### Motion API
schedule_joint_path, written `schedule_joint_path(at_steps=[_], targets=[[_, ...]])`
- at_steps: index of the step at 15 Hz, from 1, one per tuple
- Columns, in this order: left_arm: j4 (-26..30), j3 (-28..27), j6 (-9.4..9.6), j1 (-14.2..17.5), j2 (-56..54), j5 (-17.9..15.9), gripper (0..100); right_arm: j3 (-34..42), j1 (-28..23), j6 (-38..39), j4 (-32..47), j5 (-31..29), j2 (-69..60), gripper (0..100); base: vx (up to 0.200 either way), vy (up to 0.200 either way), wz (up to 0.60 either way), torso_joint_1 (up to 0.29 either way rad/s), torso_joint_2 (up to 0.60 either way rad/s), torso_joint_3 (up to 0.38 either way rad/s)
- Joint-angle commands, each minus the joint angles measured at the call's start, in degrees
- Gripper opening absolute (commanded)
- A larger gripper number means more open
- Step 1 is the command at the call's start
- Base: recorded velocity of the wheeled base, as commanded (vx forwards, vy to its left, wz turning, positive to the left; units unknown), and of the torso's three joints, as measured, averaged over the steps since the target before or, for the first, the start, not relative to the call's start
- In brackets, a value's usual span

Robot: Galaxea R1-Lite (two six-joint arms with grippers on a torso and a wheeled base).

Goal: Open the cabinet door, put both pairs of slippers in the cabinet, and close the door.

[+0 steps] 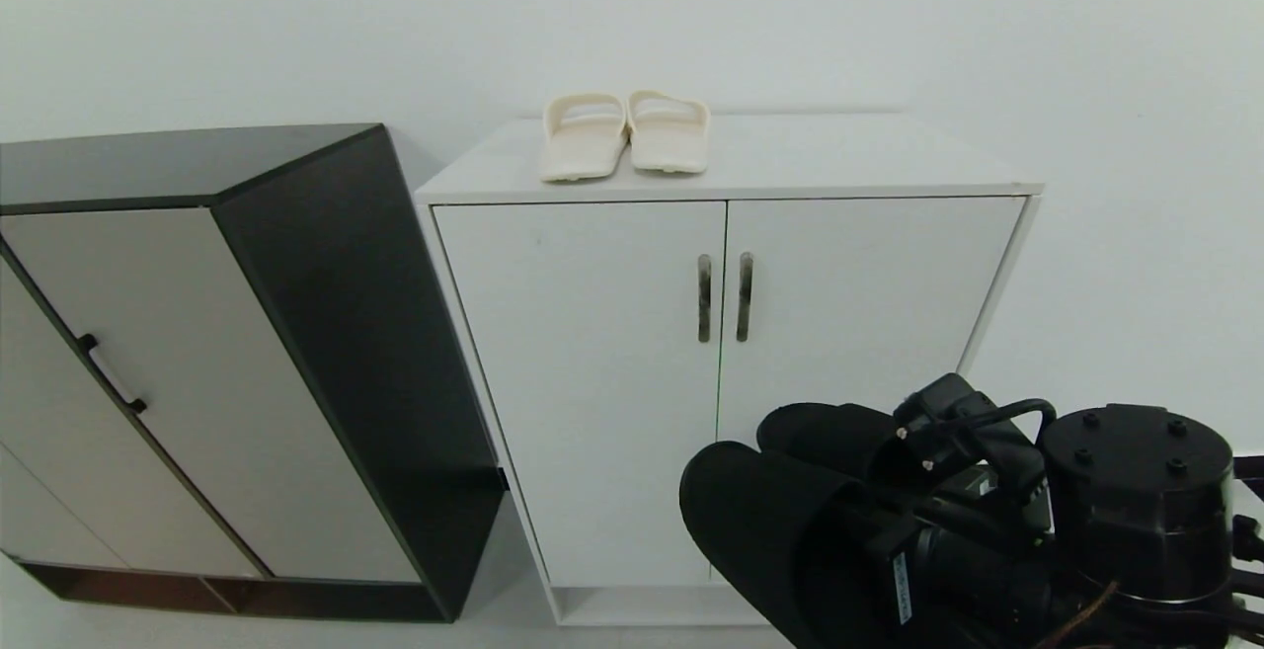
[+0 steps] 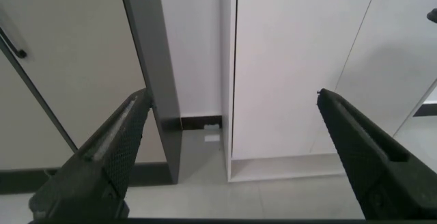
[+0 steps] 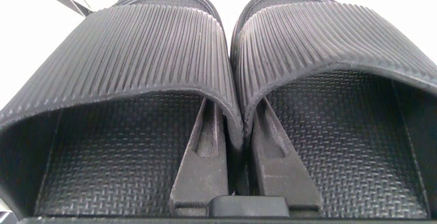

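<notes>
black slippers (image 1: 790, 521) are riding in my right gripper (image 3: 235, 115), its fingers (image 3: 201, 166) clenching the two inner straps together, toes pointing away from the wrist toward the white cabinet (image 1: 592, 412). both doors are sitting flush, so nothing's going in yet. handles (image 1: 704, 297) are running upright at the centre seam, above and left of that loaded hand. left gripper (image 2: 232, 95) is hanging spread wide and empty, low, facing the cabinet's lower left corner. i'm judging that's the arm for the pull. beige slippers (image 1: 624, 133) are waiting on top.
</notes>
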Motion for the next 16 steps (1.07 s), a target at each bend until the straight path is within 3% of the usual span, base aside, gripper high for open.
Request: schedule_joint_path(at_steps=[1,5,6,8,9,12,16], targets=[[0.0,0.0,-0.03,0.0,0.1,0.0,100,0.1,0.0,0.0,0.0,0.0,0.2,0,0.0,0.0,0.0,-0.119,0.46,0.349],[-0.2,0.0,0.23,-1.0,2.4,-0.3,100,0.1,0.3,0.0,-0.4,0.1,0.2,0,0.0,0.0,0.0,-0.098,0.45,0.351],[-0.5,-2.5,0.58,-1.0,4.1,-2.0,100,0.1,0.3,0.0,-0.5,0.1,0.2,0,0.0,0.0,0.0,-0.071,0.44,0.378],[-0.8,-12.6,-3.2,-1.0,15.0,-3.4,100,0.2,0.2,0.0,-0.6,0.1,0.1,0,0.0,0.0,0.0,-0.041,0.43,0.393],[-1.9,-14.4,-3.46,-1.3,20.0,-4.2,100,0.2,0.2,0.0,-0.6,0.1,0.1,0,0.0,0.0,0.0,-0.027,0.43,0.413],[-19.6,-13.5,-5.92,-9.1,39.5,-7.4,100,0.2,0.2,0.0,-0.7,0.1,0.1,0,0.0,0.0,0.0,-0.006,0.16,0.155],[-36.0,-16.1,-6.01,-23.0,59.1,-6.2,100,0.3,0.2,0.0,-0.6,0.1,0.1,0,0.0,0.0,0.0,0.0,0.0,0.0]])
